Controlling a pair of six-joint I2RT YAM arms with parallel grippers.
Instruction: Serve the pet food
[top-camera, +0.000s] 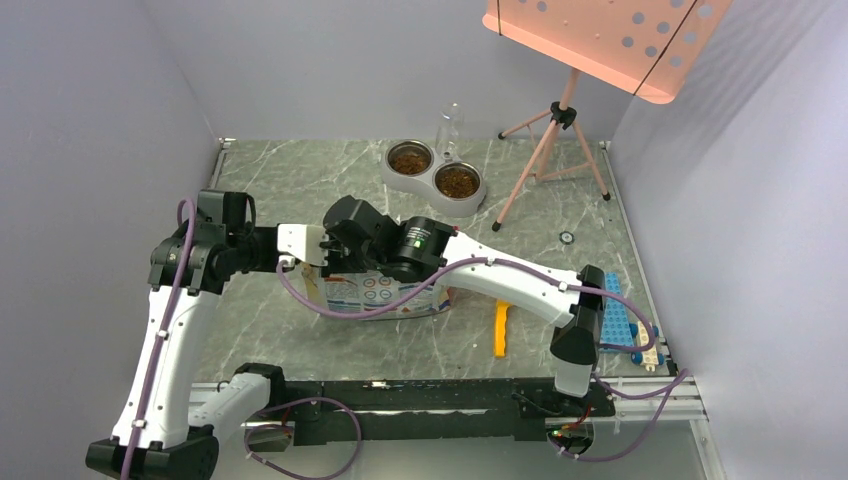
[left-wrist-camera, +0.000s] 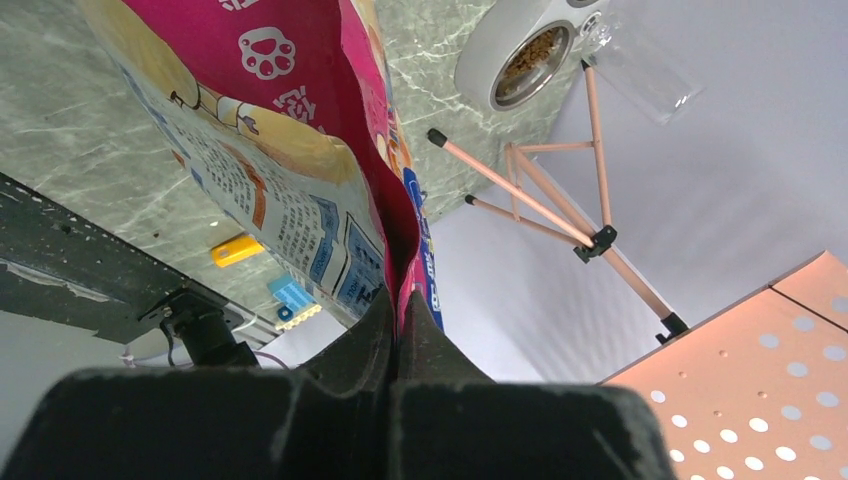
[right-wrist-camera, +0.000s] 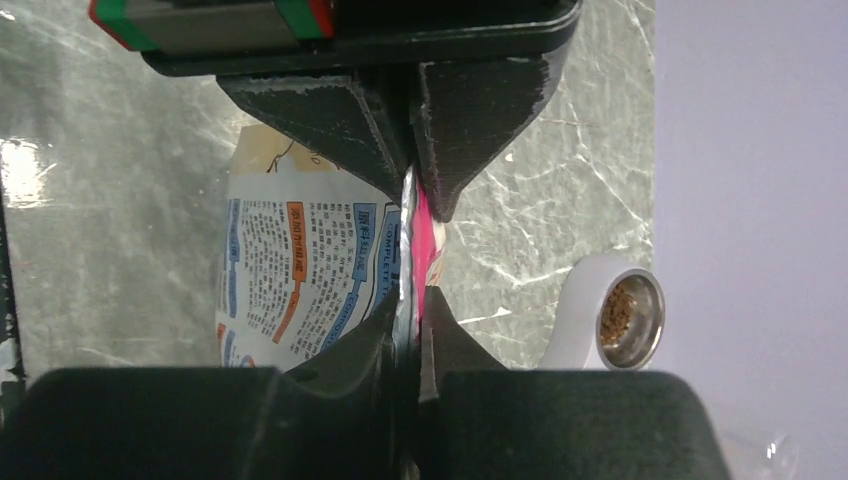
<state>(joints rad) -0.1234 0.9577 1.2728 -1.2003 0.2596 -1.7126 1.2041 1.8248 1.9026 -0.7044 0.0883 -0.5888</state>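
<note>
The pink, red and blue printed bag (top-camera: 385, 297) stands at mid-table. Both grippers meet at its top edge. My left gripper (left-wrist-camera: 398, 296) is shut on the bag's pink seam (left-wrist-camera: 290, 130). From the opposite side my right gripper (right-wrist-camera: 412, 300) is pinched shut on the same edge of the bag (right-wrist-camera: 300, 260), tip to tip with the left gripper (right-wrist-camera: 415, 190). Brown pet food (top-camera: 410, 159) lies in both cups of the double bowl (top-camera: 432, 190). One filled cup (right-wrist-camera: 628, 316) appears in the right wrist view. The bag's contents are hidden.
A yellow scoop (top-camera: 500, 328) lies on the table right of the bag. Blue toy bricks (top-camera: 620, 310) sit at the right edge. A pink tripod stand (top-camera: 555, 150) and a clear bottle (top-camera: 448, 125) stand at the back by the bowl.
</note>
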